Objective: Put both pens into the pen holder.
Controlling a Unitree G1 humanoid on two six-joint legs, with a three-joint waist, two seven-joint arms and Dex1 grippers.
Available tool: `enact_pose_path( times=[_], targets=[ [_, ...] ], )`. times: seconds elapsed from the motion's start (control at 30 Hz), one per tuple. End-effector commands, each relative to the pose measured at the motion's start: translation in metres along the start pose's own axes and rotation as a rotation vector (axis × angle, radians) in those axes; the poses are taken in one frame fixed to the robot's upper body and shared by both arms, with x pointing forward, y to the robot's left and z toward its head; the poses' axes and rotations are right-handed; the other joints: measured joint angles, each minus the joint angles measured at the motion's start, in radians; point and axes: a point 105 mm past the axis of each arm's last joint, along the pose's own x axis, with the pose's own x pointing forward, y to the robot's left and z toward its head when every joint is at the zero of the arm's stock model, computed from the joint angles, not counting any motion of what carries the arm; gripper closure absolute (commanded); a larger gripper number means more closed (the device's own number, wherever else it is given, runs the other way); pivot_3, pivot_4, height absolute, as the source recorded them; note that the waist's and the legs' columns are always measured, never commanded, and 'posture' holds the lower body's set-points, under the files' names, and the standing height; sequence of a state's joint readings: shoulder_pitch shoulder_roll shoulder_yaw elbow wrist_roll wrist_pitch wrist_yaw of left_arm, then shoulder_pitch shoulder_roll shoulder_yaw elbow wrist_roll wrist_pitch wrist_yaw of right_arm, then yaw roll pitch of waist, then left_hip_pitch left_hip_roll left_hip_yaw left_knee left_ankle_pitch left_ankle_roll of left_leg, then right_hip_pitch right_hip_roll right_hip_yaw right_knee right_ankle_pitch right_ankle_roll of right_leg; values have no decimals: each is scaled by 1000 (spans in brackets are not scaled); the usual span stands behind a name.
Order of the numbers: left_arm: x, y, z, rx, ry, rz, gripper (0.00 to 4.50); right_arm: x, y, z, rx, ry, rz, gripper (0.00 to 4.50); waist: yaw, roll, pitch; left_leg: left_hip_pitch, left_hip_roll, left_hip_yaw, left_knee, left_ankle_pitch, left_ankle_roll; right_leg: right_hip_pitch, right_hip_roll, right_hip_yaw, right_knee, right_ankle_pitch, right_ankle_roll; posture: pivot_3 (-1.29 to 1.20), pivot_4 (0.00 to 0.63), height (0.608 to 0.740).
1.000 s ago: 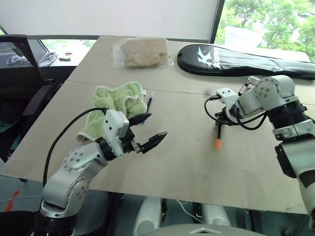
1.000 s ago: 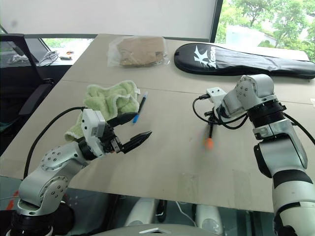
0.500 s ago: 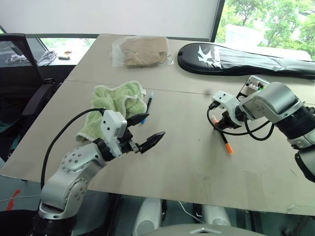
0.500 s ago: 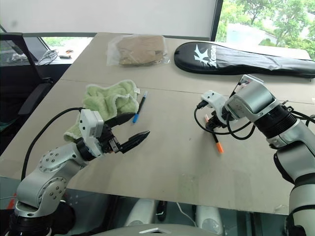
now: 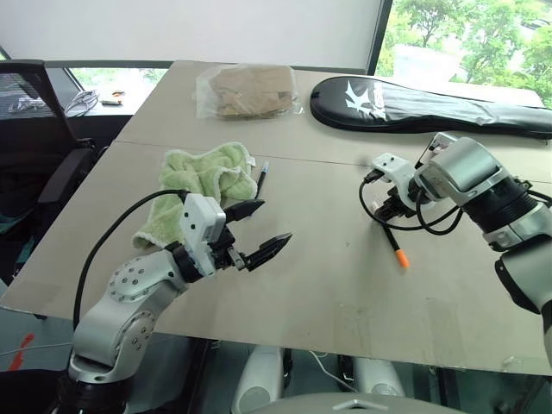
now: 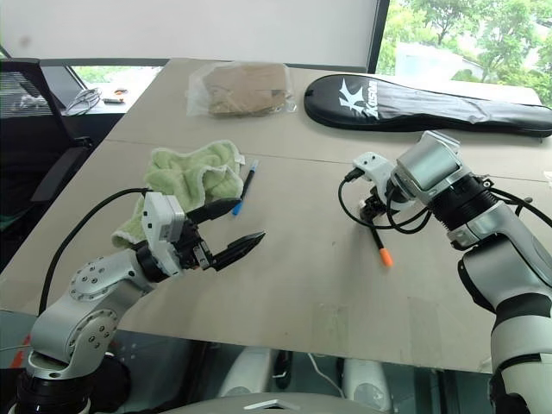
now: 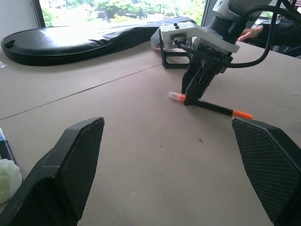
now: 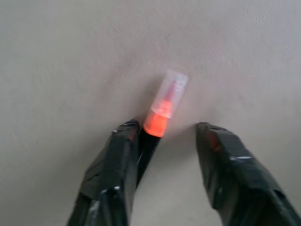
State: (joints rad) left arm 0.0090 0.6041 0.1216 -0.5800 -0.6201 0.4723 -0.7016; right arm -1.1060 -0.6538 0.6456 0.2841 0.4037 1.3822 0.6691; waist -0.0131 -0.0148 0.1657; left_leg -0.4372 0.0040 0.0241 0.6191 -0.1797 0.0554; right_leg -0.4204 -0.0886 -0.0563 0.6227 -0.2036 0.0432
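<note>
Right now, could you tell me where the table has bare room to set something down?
The widest bare patch is mid-table, between the green towel and the right gripper. The front strip below the orange-ended pen is also bare. It is crowded at the back, around the plastic bag and racket bag.

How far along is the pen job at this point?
Nothing is done: no pen is in the pen holder. In hand: the right gripper is down over one end of the orange-ended pen, which lies on the table, jaws apart around it. Left: lift and drop it in, then the blue-capped pen beside the green towel.
</note>
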Motion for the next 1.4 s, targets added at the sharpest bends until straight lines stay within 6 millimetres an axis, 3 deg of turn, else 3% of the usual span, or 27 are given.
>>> enact_pose_path(
  times=[0.03, 0.07, 0.27, 0.37, 0.4, 0.53, 0.63, 0.77, 0.83, 1.0, 1.4],
  targets=[
    [-1, -5, 9, 42, -29, -7, 0, -1, 6, 4, -54, -53, 4, 4101, -1, 0, 0, 0, 0, 0, 0, 0, 1, 0, 0, 0, 0, 0, 0, 0, 150, 740],
    [-1, -5, 9, 45, -29, -7, 0, -2, 8, 4, -58, -77, 6, 4472, 0, 0, 0, 0, 0, 0, 0, 0, 1, 0, 1, 0, 0, 0, 0, 0, 150, 740],
    [1, -5, 11, 53, -40, -3, 0, -20, 14, 14, 91, -258, 61, 4472, 0, 0, 0, 0, 1, 0, 0, 0, 0, 0, 1, 0, 0, 0, 0, 0, 150, 740],
    [2, -4, 12, 46, -50, 8, 0, -75, 6, 55, 262, -759, 133, 4472, 3, 1, 1, 0, 2, 0, 0, 0, 0, -1, 2, 0, 1, 0, 0, 0, 150, 740],
    [2, -5, 12, 43, -52, 7, 0, -94, 0, 60, 333, -904, 149, 4472, 3, 1, 1, -1, 2, 0, 0, 0, 0, -1, 2, 0, 1, 0, 0, 0, 150, 740],
    [6, -6, 13, 37, -62, -7, 0, -148, -17, 57, 365, -1236, -20, 4472, 27, 2, 2, -3, 1, 0, 0, 0, 0, -2, 3, 0, 1, 2, 4, 0, 150, 740],
    [12, -3, 16, 34, -77, -24, 0, -169, -27, 50, 333, -1362, -208, 4472, 29, 2, 2, -3, 1, 0, 0, 0, 0, -1, 2, 0, 0, 1, 2, 0, 150, 740],
    [21, -2, 20, 34, -92, -72, 0, -174, -38, 42, 103, -1402, -550, 4472, 26, 2, 2, -2, 0, 1, 1, 0, 0, -1, 3, 0, 0, -1, 2, 0, 150, 740],
    [25, -2, 21, 40, -96, -88, 0, -168, -44, 42, 50, -1419, -652, 4472, 15, 2, 2, -1, 0, 3, 1, 0, 0, -1, 3, 2, 1, -2, 4, 0, 150, 740],
    [28, 3, 23, 54, -97, -104, 0, -156, -55, 48, -3, -1534, -712, 4472, -1, 2, 2, 5, 2, 7, 1, 0, 0, 3, 6, 6, 2, -2, 4, 0, 150, 740],
    [28, -9, 42, 27, -178, -105, 0, -130, -86, 47, -64, -1507, -828, 4472, 2, 2, 2, 5, 3, 11, 1, 0, 1, 2, 6, 13, 2, 0, 1, 0, 150, 740]
  ],
)
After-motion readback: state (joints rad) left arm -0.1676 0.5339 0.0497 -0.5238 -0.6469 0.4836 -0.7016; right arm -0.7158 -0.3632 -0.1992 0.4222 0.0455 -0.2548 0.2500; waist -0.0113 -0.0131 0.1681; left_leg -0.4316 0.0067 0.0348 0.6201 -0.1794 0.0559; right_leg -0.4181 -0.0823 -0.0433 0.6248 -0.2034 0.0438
